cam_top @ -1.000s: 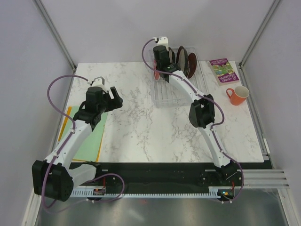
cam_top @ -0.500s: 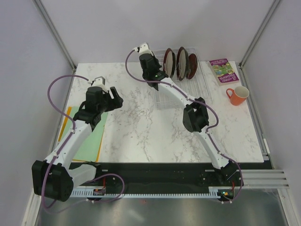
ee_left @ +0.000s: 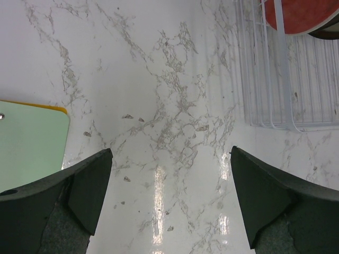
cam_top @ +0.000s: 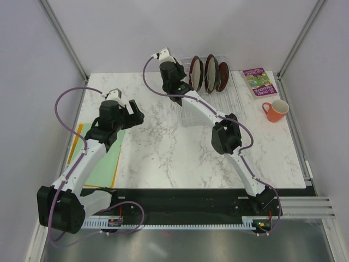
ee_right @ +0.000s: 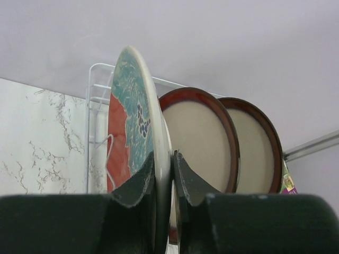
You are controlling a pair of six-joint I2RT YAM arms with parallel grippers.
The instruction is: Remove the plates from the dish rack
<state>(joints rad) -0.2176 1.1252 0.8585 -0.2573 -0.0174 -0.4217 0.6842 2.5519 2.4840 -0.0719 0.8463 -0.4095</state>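
Plates: three round dinner plates with dark red rims (cam_top: 210, 72) stand on edge at the far end of the clear ribbed plastic dish rack (cam_top: 191, 112), upper centre of the top view. Left of frame: my left gripper (cam_top: 132, 113) hangs over the white marble table (cam_top: 163, 142), jaws wide apart. Centre: my right gripper (ee_right: 163, 159) is clamped on the rim of the leftmost, teal-and-white patterned plate (ee_right: 132, 106). Right: purple book (cam_top: 259, 82), orange mug (cam_top: 275, 111).

Lower rim of the teal plate (ee_right: 130, 121) is hidden between the right fingers (ee_right: 135, 182).
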